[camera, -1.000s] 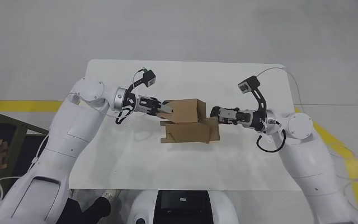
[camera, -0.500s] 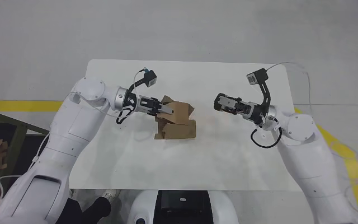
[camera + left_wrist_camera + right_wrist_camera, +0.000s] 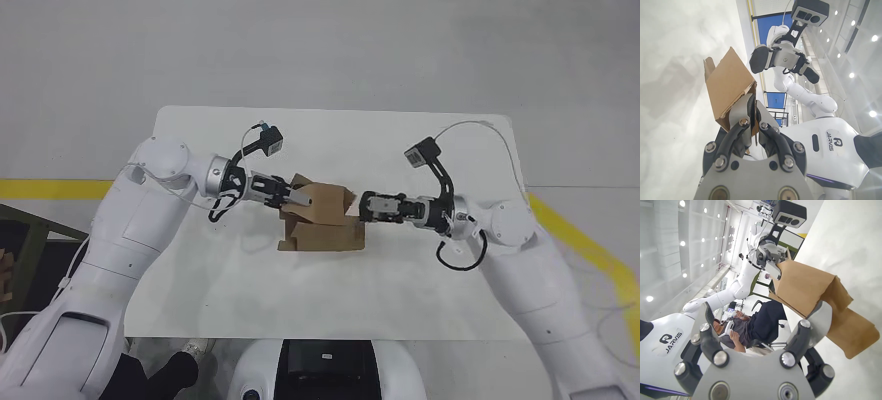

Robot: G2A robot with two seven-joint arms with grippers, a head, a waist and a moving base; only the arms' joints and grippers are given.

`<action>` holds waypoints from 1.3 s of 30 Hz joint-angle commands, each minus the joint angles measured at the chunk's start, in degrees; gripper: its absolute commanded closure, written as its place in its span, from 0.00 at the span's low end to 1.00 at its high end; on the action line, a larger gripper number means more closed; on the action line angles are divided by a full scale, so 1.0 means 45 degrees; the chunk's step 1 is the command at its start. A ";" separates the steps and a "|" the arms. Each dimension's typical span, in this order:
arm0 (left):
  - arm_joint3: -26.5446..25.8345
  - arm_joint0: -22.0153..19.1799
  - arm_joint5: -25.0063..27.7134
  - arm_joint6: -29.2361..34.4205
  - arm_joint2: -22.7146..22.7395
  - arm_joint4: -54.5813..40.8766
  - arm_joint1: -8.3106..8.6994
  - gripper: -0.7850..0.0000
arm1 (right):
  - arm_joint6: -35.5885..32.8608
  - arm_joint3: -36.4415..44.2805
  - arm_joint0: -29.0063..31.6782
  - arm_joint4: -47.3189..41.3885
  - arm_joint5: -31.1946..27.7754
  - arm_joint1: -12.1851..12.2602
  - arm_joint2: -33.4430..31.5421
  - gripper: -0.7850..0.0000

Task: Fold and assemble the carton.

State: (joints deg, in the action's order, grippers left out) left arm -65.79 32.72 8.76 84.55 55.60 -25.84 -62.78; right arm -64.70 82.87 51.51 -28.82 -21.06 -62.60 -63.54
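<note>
Since the frame half a second earlier, the right gripper (image 3: 362, 207) has been brought back from over the bare table (image 3: 450, 285) to the right end of the carton (image 3: 322, 215). The carton has barely been shifted, and the left gripper (image 3: 292, 199) has been kept at its left end.

From the top view, the carton is found near the middle of the table, partly folded, with one brown panel raised at a tilt above a lower part that hangs in the air. Its inside is hidden, so any contents cannot be told. One gripper is placed at each end.

From the left wrist view, the left gripper (image 3: 753, 113) is seen clamped tight on the thin edge of a cardboard panel of the carton (image 3: 728, 89). Farther off, the right gripper (image 3: 784, 69) is shown spread wide with nothing between its pads.

From the right wrist view, the right gripper (image 3: 764, 304) is seen wide apart and holding nothing. One finger (image 3: 821, 311) is set just beside the near corner of the carton (image 3: 806, 285), though contact cannot be judged. The left gripper (image 3: 778, 273) is seen pinched on the far edge.
</note>
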 commanded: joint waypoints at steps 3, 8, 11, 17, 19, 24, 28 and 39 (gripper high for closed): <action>-0.0041 0.0003 -0.0001 0.0063 0.0010 -0.0053 0.0007 1.00 | -0.0114 -0.0463 -0.0259 -0.0099 -0.0096 -0.0133 0.0480 0.00; -0.0110 0.0008 0.0002 0.0117 -0.0011 -0.0051 0.0011 1.00 | -0.0069 -0.1109 -0.0549 -0.0187 -0.0185 -0.0293 0.0927 0.00; -0.0143 0.0022 0.0006 0.0164 -0.0009 -0.0082 0.0017 1.00 | -0.0214 -0.1401 -0.0713 -0.0351 -0.0241 -0.0374 0.1123 0.00; -0.0171 0.0051 0.0023 0.0181 0.0003 -0.0125 0.0028 1.00 | -0.0555 -0.1978 -0.0956 -0.0957 -0.0331 -0.0570 0.1554 0.00; -0.0179 0.0057 0.0023 0.0179 0.0002 -0.0125 0.0031 1.00 | -0.0756 -0.2223 -0.1021 -0.1315 -0.0350 -0.0652 0.1724 0.00; -0.0193 0.0074 0.0027 0.0174 0.0002 -0.0125 0.0038 1.00 | -0.1248 -0.2900 -0.1207 -0.2311 -0.0600 -0.0886 0.2096 0.00; -0.0194 0.0097 0.0031 0.0161 0.0035 -0.0136 0.0054 1.00 | -0.1509 -0.3338 -0.1362 -0.2962 -0.1118 -0.1036 0.2149 0.00; -0.0275 0.0164 0.0035 0.0151 0.0098 -0.0152 0.0092 1.00 | -0.3192 -0.4115 -0.1496 -0.4975 -0.0923 -0.1122 0.1531 0.00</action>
State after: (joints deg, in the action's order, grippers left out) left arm -67.00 33.44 8.94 85.24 56.03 -26.53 -62.37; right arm -78.57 64.41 44.81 -50.44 -25.57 -67.61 -56.46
